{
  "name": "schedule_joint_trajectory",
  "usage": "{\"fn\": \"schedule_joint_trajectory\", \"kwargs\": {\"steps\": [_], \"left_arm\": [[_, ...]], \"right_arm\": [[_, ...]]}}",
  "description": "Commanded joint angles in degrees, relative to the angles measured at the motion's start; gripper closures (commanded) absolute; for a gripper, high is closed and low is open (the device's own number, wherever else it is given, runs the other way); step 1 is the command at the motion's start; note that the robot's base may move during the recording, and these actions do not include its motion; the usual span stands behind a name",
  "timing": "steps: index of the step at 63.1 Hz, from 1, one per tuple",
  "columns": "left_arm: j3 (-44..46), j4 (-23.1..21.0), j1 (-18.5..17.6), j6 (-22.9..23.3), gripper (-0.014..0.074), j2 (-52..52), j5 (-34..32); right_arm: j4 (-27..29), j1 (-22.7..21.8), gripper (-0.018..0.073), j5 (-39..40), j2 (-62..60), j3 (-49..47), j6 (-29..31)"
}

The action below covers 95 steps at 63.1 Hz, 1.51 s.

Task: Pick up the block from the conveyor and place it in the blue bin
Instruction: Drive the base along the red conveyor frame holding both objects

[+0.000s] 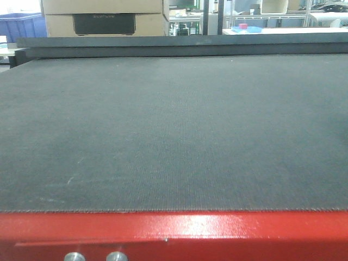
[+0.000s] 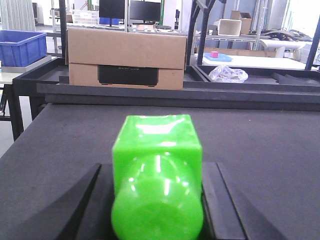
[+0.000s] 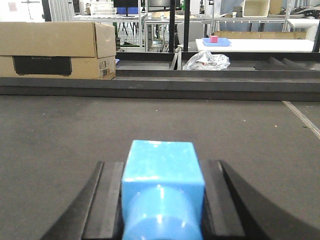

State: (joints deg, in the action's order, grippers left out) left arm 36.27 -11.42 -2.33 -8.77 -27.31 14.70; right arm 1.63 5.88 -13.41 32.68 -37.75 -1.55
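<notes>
Evidently the grab is done and the carry is the step in hand: the block [image 3: 162,182], bright blue, sits between the dark fingers [image 3: 102,200] of the right gripper [image 3: 161,170], which close against both its sides, so that tool is gripping it. It hangs low over the conveyor [image 1: 174,130], though whether it is lifted clear of the grey belt cannot be told from the right wrist view. The front view shows neither block nor arm, only bare belt and the red frame [image 1: 174,228] at its near edge. The left gripper [image 2: 157,167] is likewise clamped, on a glossy green block [image 2: 157,150] over the same belt. The next move, as I judge it, calls for raising the blue block and swinging it to the blue bin [image 2: 20,47], which stands on a side table beyond the belt's far left corner and does not show in the right wrist view at all. That is a long reach across the belt towards the left arm's side, so the loaded left arm may well lie in the path. A cardboard box [image 2: 127,57] stands on the far rail just beside the bin and could crowd the approach. Further off, well apart from any likely route, lie a crumpled plastic bag [image 3: 206,60] and a small red block [image 3: 214,38] on a blue dish [image 3: 222,43].
</notes>
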Motion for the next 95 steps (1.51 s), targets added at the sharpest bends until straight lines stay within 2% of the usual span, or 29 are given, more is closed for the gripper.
{"fn": "schedule_joint_trajectory", "kwargs": {"steps": [1,95], "left_arm": [[-0.1,0.1,-0.4,0.0,0.0707,0.3,-1.2],[-0.1,0.1,-0.3,0.0,0.0707,0.3,-1.2]], "right_arm": [[-0.3,0.0,0.0721,1.5,-0.3,0.0,0.1],[-0.3,0.0,0.0721,1.5,-0.3,0.0,0.1]]}}
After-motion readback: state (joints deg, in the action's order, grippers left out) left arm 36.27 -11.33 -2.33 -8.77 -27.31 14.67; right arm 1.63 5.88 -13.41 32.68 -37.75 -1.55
